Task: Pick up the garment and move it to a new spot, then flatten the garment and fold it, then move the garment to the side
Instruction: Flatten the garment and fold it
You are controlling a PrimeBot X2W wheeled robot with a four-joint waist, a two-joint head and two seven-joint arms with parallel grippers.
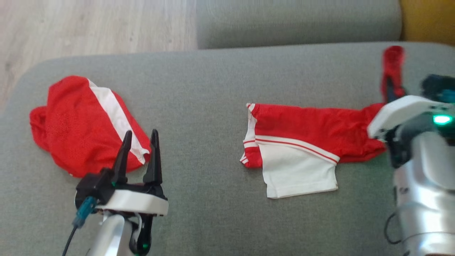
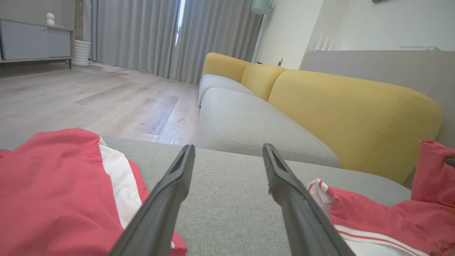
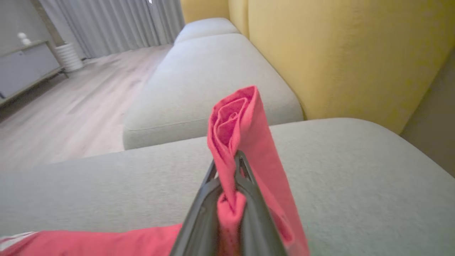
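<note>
Right wrist view shows right fingers [image 3: 199,217] clamping the raised garment [image 3: 241,117]; left fingers [image 1: 153,156] hover apart.

This is a living room in a home, with a big soft grey sofa [image 2: 249,121] with yellow back cushions [image 2: 355,113], long grey curtains [image 2: 142,35], a wood floor [image 2: 89,99] and a low cabinet [image 2: 32,44].

Our left tool [image 1: 141,132], two long dark fingers on a white-and-black wrist [image 1: 135,203], sits at lower left in the head view, jaws parted and fingers pointing forward. At far right, our right tool [image 3: 237,156] is clamped tight on a raised fold of the red-and-white fabric garment [image 1: 312,124]. Its silver forearm [image 1: 423,177] reaches in from below, and a green light [image 1: 442,120] glows near the wrist.
</note>
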